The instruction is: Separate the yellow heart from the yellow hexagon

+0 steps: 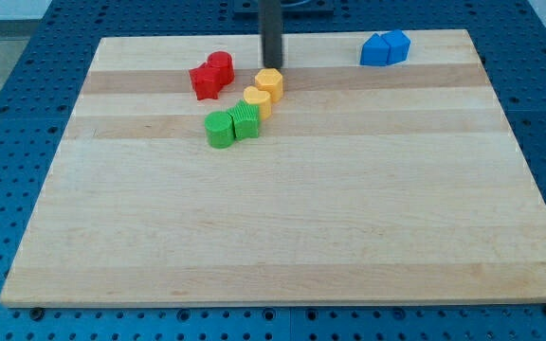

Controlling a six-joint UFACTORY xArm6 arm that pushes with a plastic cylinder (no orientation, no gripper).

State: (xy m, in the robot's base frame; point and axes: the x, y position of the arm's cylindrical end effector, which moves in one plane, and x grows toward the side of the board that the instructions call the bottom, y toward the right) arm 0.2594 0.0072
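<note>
Two yellow blocks sit touching near the table (282,246) top edge: yellow hexagon (269,81) above, yellow heart (258,99) just below-left, beside the green blocks (232,126). My tip (271,64) stands just above the hexagon. Both look light, rigid, likely quick to slide; no jaws here, so I'd push a flat side. Shapes are small and hard to confirm; the rod's top is cut off.

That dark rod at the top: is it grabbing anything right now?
My tip: no gripper, so it holds nothing; it sits just above the upper yellow block, at the view's top.
</note>
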